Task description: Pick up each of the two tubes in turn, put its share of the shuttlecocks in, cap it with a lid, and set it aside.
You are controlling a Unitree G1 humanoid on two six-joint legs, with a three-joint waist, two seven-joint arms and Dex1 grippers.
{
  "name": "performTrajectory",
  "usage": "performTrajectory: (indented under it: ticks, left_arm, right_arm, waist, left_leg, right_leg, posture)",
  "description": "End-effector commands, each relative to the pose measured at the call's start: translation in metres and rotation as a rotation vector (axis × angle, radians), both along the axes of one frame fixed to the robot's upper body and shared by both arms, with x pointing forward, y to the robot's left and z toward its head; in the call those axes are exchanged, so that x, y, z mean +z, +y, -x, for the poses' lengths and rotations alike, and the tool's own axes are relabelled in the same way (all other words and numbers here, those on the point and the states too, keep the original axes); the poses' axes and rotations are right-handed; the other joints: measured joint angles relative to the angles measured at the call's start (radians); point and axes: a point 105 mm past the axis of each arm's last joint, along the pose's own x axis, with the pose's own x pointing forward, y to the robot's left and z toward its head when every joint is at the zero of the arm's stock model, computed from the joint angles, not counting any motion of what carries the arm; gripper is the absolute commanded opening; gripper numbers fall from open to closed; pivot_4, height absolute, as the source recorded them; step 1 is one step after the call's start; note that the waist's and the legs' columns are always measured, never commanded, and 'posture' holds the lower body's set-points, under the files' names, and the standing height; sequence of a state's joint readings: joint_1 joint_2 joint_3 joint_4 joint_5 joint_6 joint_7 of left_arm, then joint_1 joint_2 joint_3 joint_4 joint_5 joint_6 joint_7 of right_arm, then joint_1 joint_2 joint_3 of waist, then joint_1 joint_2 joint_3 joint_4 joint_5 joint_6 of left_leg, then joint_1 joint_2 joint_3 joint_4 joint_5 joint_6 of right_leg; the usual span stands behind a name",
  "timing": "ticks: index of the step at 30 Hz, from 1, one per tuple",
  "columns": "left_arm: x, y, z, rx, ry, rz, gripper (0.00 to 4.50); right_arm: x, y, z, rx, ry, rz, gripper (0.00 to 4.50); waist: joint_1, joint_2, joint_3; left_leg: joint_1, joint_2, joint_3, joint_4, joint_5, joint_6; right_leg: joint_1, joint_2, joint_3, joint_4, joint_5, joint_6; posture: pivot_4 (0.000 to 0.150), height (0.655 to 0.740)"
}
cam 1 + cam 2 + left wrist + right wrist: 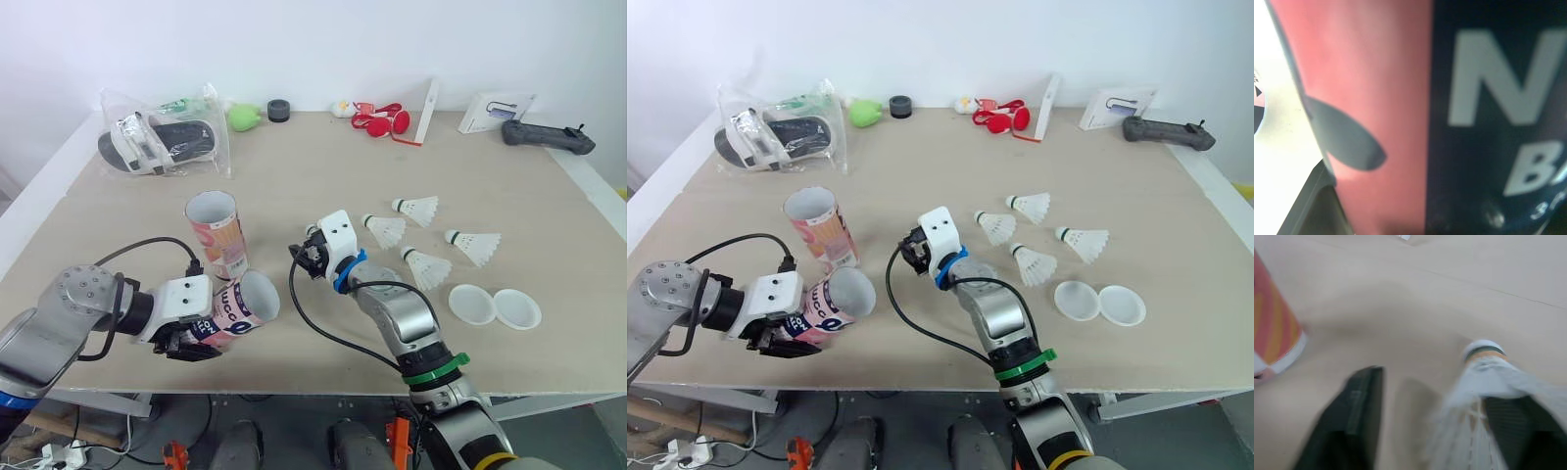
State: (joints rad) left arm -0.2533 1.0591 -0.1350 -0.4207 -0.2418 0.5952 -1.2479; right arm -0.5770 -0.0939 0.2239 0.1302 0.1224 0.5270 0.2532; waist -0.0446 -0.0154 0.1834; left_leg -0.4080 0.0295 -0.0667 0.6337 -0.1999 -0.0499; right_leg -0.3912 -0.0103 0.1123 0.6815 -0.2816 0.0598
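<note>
Lower left: left gripper (194, 345) clamped on tilted tube (245, 302). Centre: right gripper (308, 257) jaws open at a shuttlecock (1488, 382).

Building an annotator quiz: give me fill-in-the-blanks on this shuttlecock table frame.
The tilted pink and navy cardboard tube is clamped in the robot's ____ gripper.
The pink and orange cardboard tube stands ____ on the wooden table.
____ white feather shuttlecocks lie on the table.
The two round white plastic lids lie on the robot's ____ side of the table.
Missing words: left, upright, five, right.
</note>
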Motion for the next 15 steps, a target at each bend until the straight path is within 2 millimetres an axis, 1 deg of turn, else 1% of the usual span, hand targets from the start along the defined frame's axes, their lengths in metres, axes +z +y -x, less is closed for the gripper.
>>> performTrajectory:
  ticks: [1,3,4,7,10,11,13,14,15]
  left_arm:
    - [-0.011,-0.004,0.003,-0.007,0.037,0.003,3.08]
    - [-0.011,-0.004,0.003,-0.007,0.037,0.002,3.08]
    - [-0.011,-0.005,0.002,-0.008,0.036,0.003,3.08]
    - [-0.011,-0.007,0.001,-0.010,0.035,0.006,3.08]
    - [-0.012,-0.008,0.001,-0.015,0.036,0.008,3.08]
    - [-0.012,-0.009,0.000,-0.017,0.036,0.008,3.08]
    - [-0.012,-0.009,0.000,-0.019,0.035,0.008,3.08]
    - [-0.012,-0.009,-0.001,-0.019,0.036,0.008,3.08]
    - [-0.013,-0.009,-0.001,-0.019,0.036,0.008,3.08]
  right_arm:
    - [0.017,-0.003,-0.002,-0.016,-0.058,-0.046,1.24]
    - [0.018,-0.004,0.000,-0.014,-0.059,-0.054,0.27]
    - [0.019,-0.004,0.002,-0.002,-0.063,-0.056,0.02]
    - [0.028,-0.003,0.011,0.058,-0.089,-0.067,0.02]
    - [0.048,0.000,0.028,0.200,-0.160,-0.047,0.02]
    - [0.059,0.000,0.038,0.275,-0.194,-0.034,0.02]
    - [0.083,-0.002,0.065,0.474,-0.272,0.009,0.02]
    - [0.097,-0.007,0.078,0.566,-0.296,0.030,0.02]
    - [0.104,-0.011,0.087,0.621,-0.307,0.044,0.02]
  waist:
    - [0.000,0.000,0.000]
    - [-0.001,0.000,0.000]
    - [0.000,0.000,0.000]
    - [-0.001,0.000,0.000]
    - [0.000,0.001,0.001]
    - [0.000,0.001,0.001]
    - [0.001,0.002,0.001]
    - [0.002,0.003,0.002]
    - [0.002,0.004,0.002]
  left_leg:
    - [0.000,0.000,0.000,0.000,0.000,0.000]
    - [0.000,0.000,0.000,-0.001,0.000,0.000]
    - [0.000,0.000,0.000,-0.001,0.000,0.000]
    - [0.000,0.000,0.000,-0.002,0.000,0.000]
    - [0.000,0.000,0.000,-0.002,0.000,0.000]
    - [0.000,0.000,0.000,-0.002,0.000,0.000]
    - [0.000,0.000,0.000,-0.002,0.000,0.000]
    - [0.000,-0.001,0.000,-0.002,0.000,0.000]
    - [-0.001,-0.001,-0.001,-0.002,0.000,0.000]
  right_leg:
    - [0.000,0.000,0.000,0.000,0.000,0.000]
    - [0.000,0.000,0.000,0.000,0.000,0.000]
    - [0.000,0.000,0.000,0.000,0.000,0.000]
    - [0.000,0.000,0.000,0.000,0.000,0.000]
    - [0.000,0.000,0.000,0.000,-0.001,0.000]
    - [0.000,0.000,0.000,0.000,-0.001,0.000]
    - [0.000,0.000,0.000,0.000,-0.001,0.001]
    - [0.000,-0.001,-0.001,0.000,-0.001,0.001]
    - [0.000,-0.001,-0.001,-0.001,-0.001,0.001]
  posture:
    - [0.150,0.7400]
    - [0.150,0.7400]
    - [0.150,0.7400]
    - [0.150,0.7400]
    - [0.150,0.7400]
    - [0.150,0.7400]
    - [0.150,0.7400]
    - [0.150,0.7400]
    - [0.150,0.7400]
